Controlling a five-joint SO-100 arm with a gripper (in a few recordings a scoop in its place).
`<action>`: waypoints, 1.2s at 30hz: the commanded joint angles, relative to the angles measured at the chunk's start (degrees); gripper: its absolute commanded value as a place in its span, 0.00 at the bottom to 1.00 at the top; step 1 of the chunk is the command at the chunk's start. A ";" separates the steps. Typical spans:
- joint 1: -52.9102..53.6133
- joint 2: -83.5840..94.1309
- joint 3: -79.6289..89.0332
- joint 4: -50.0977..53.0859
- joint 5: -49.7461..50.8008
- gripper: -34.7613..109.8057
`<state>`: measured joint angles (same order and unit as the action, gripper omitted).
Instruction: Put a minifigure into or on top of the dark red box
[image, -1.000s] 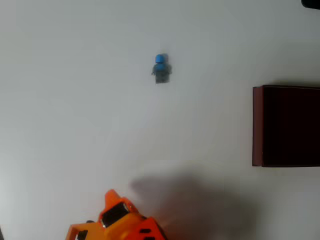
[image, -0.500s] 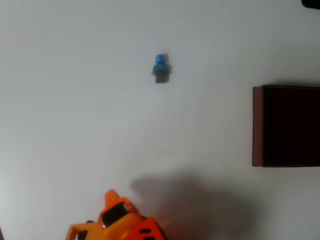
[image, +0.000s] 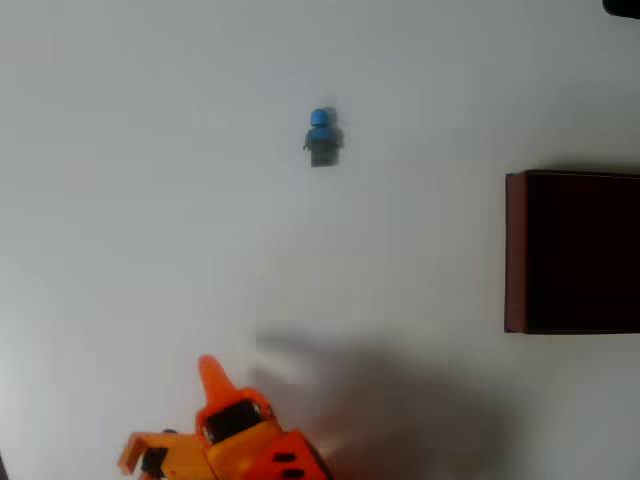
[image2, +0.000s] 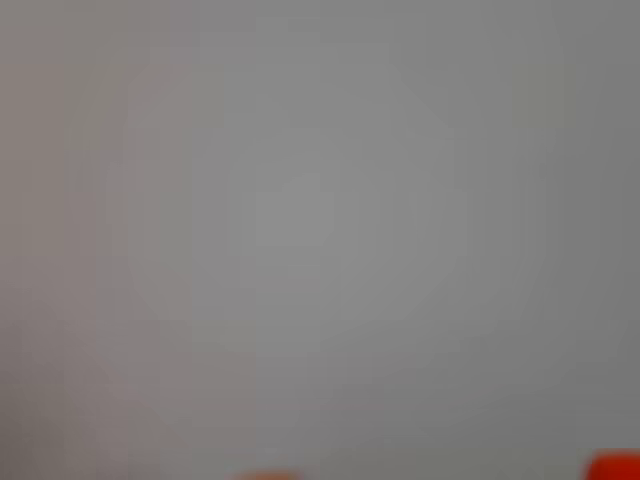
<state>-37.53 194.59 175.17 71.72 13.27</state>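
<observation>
Near the bottom edge of the overhead view, left of centre, sits the orange two-finger gripper (image: 165, 410). One pointed finger aims up the frame; the other juts out toward the lower left, so the jaws stand spread wide with nothing between them. A moment ago they were closer together and the gripper sat a little lower in the frame, so it has opened and begun to edge upward. A soft grey shadow spreads to its right on the plain white table (image: 130, 230).

Well apart from it, in the upper middle of the frame, lies the tiny minifigure with a bright blue rounded head and dark grey body (image: 322, 137), unmoved. At the right edge, at mid-height and well clear of both, stands the large dark red box with a near-black interior (image: 515, 250).

The wrist view is a blurred grey.

Judging from this, the reach toward the figure is only starting.
</observation>
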 joint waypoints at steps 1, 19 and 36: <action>0.18 0.79 -1.85 -4.83 16.70 0.35; 14.50 -9.05 -1.41 -15.64 84.20 0.40; 24.87 -92.29 -53.61 -16.96 76.20 0.43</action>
<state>-13.80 106.35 127.18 54.49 89.56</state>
